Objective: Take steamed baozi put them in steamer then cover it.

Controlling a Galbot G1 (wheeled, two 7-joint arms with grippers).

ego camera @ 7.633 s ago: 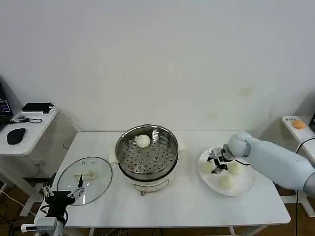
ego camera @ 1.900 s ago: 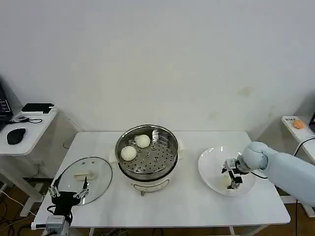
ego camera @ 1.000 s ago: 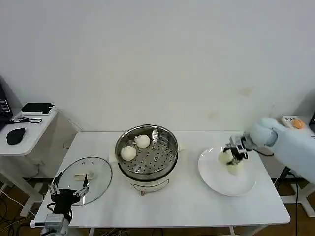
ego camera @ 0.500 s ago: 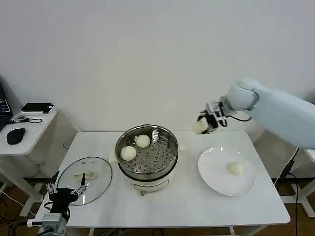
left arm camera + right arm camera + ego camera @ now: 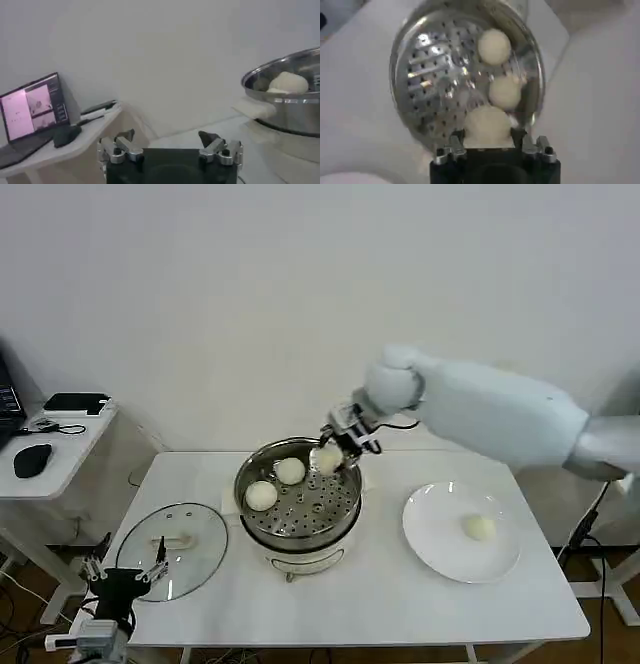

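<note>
We are holding a steamed baozi point(image 5: 325, 458) clamped in our right gripper point(image 5: 334, 452) over the far right rim of the steamer point(image 5: 297, 494) — two more buns point(image 5: 275, 483) are sitting on its perforated tray. One bun point(image 5: 480, 527) is lying on the white plate point(image 5: 437, 546) near the table's right edge. Our left gripper point(image 5: 124, 575), fingers apart, is waiting at the table's front left corner, beside the cover point(image 5: 171, 548) (lying flat there).

Right hand point(image 5: 336, 448) carried baozi point(image 5: 325, 458) over steamer point(image 5: 298, 493).
</note>
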